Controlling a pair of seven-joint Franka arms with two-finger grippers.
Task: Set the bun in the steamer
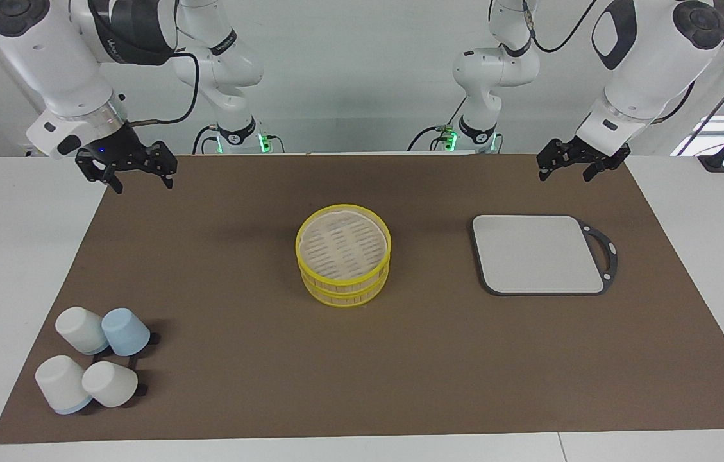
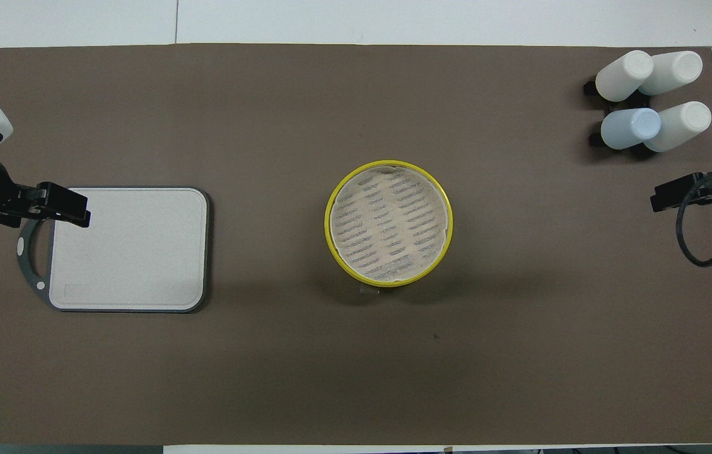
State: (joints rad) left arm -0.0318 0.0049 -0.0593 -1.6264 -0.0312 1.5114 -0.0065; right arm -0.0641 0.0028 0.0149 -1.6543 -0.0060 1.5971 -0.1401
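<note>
Facing view: the brown mat (image 1: pixel 374 359) covers most of the white tabletop (image 1: pixel 15 256), stopping short of the frame's edges. The grey square board (image 1: pixel 538 253) lies at the right of centre, its looped handle pointing toward the right edge. The steamer (image 1: pixel 343 255) stands upright at the middle of the frame, two tiers stacked, its round mouth facing straight up and the slatted floor bare; being round, it has no long axis. Four upturned cups (image 1: pixel 95 366) cluster in the lower left corner, one of them pale blue. The right pincer (image 1: pixel 137 173) hangs at the upper left over the mat's corner, fingers spread and holding nothing. The left pincer (image 1: pixel 570 168) hangs at the upper right, released as well. No bun shows in either view.
</note>
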